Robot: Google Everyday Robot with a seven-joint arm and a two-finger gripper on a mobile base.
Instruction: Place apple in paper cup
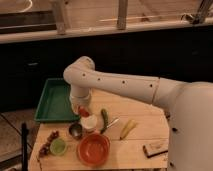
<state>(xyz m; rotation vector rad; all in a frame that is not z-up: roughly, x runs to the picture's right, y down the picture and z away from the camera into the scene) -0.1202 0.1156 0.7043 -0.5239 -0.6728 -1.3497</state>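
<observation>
The apple (83, 111) is a small red-orange fruit held at the tip of my gripper (82, 109), just above and slightly left of the paper cup (89, 123). The cup is white, upright, and stands on the wooden table (140, 140) near its middle. The white arm comes in from the right and bends down over the cup. The gripper's fingers are mostly hidden behind the wrist and the apple.
A green tray (52, 100) lies at the back left. A small metal cup (75, 130), a light-green cup (58, 146), dark red grapes (47, 142) and a big orange-red bowl (94, 149) sit around the cup. A green vegetable (104, 117), spoon (111, 125), banana (127, 128) and small box (156, 147) lie to the right.
</observation>
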